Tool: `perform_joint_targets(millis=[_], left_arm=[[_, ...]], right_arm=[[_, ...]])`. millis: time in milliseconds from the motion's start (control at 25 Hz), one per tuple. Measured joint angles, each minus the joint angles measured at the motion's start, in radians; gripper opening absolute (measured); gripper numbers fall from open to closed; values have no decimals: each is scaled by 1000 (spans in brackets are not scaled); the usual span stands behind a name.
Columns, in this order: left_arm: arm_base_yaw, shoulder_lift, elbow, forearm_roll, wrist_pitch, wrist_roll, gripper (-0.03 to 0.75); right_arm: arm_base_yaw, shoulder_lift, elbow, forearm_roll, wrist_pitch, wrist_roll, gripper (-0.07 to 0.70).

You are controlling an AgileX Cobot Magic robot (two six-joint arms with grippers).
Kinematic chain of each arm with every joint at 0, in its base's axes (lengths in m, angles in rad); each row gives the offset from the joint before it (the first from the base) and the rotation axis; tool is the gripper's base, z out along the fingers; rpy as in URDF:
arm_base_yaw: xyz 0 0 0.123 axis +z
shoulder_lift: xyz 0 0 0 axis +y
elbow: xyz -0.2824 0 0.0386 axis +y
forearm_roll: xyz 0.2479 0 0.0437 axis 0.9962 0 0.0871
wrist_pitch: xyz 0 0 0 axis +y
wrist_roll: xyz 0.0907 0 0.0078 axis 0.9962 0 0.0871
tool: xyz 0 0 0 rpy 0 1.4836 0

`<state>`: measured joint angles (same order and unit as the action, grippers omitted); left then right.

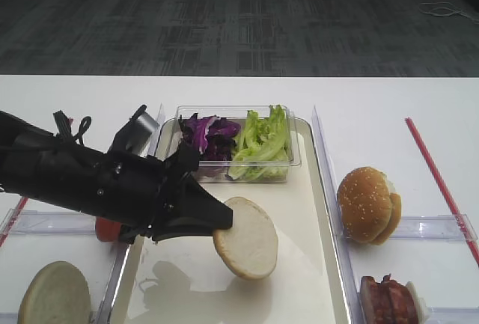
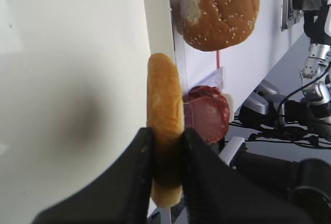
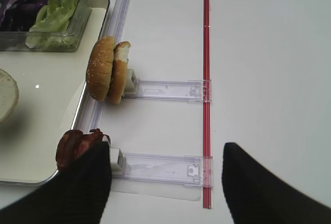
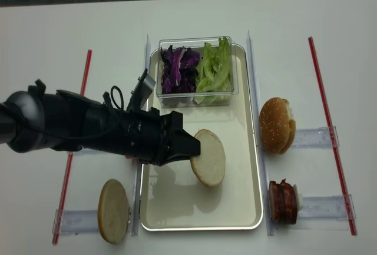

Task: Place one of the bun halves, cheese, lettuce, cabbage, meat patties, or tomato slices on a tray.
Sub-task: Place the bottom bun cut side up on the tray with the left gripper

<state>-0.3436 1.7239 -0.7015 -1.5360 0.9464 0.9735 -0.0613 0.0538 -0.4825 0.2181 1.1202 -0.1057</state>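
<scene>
1. Exterior high view: the left end effector (image 1: 221, 223) is shut tight on one bun half (image 1: 246, 237). The bun half stands tilted on its edge over the middle of the tray (image 1: 314, 264), and a shadow lies on the tray under it.
2. Left wrist view: the two black fingers (image 2: 135, 175) pinch the bun half (image 2: 164, 115) from both sides, with its tan crust facing the camera.
3. Another bun half (image 4: 113, 210) leans at a clear holder near the front left corner of the desk (image 4: 59, 43), just outside the tray's left rim.
4. A clear tub (image 4: 194, 69) sits at the far end of the tray. It holds purple cabbage (image 4: 178, 68) on the left and green lettuce (image 4: 214, 69) on the right, touching each other.
5. A sesame bun (image 4: 274, 124) stands on its edge just beside the tray's right rim. The meat patties (image 4: 281, 201) stand nearer the front right corner.
6. Right wrist view: the right end effector (image 3: 165, 182) is spread wide with nothing between its fingers, above the desk near the meat patties (image 3: 77, 146).
</scene>
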Motion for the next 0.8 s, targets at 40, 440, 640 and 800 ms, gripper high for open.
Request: perform_joint_targets(millis=[40,440,640,800], left_arm=[[0,0,0,0,-10,1,150],[0,67,0,-22,1,23,150],[0,94,0,-51,2,39,150],[0,98,0,-54,-9,40,150]], right_arm=[[0,0,0,0,0,0,469],[0,0,0,0,0,0,469],[0,0,0,0,0,0,469],[0,0,0,0,0,0,469]])
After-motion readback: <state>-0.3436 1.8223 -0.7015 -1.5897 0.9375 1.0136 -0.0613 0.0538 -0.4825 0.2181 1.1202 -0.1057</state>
